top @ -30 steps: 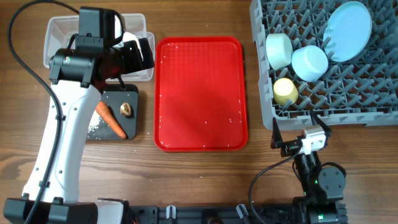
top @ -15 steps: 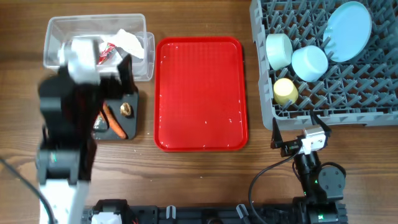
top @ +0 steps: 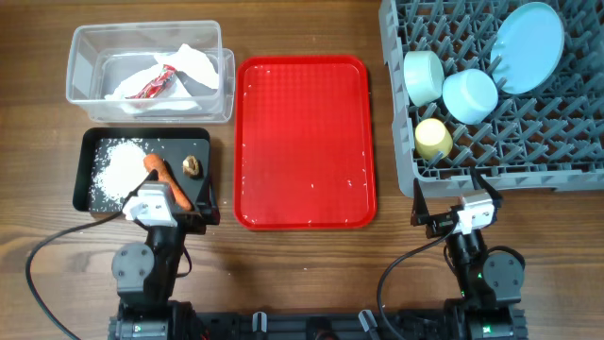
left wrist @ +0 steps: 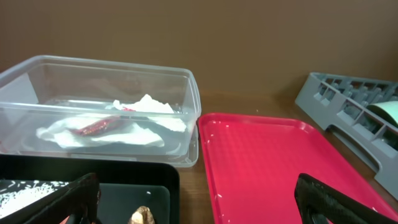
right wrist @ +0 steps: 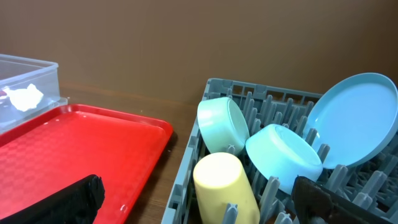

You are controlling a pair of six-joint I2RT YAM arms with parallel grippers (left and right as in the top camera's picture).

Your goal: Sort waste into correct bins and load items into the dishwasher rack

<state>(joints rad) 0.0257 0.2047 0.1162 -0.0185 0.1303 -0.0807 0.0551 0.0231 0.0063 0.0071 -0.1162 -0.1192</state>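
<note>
Now that the left arm is back at the near edge of the table [top: 302,274], no longer reaching over the clear tub [top: 83,57] as it did a second ago, the left claw [left wrist: 196,186] hovers with its fingers spread wide apart and nothing between them. Ahead of it and to its left, the tub holds the crumpled tissue [top: 193,66] and the red wrapper [top: 151,83]. Just in front of and below this claw, the black tray [top: 175,142] carries the carrot [top: 168,181], the brown lump [top: 191,166] and the rice grains [top: 118,170]. Ahead to its right, the red tray [top: 302,142] bears only a few pale specks. The right claw [right wrist: 198,186] is parked as before, equally spread and empty. Directly ahead of it the rack [top: 528,161] holds the yellow cup [top: 432,138], green bowl [top: 423,76], blue bowl [top: 470,94] and plate [top: 527,38]. By this layout all waste looks binned and all dishes racked, so the withdrawal reads as the task closing, not a pause.
</note>
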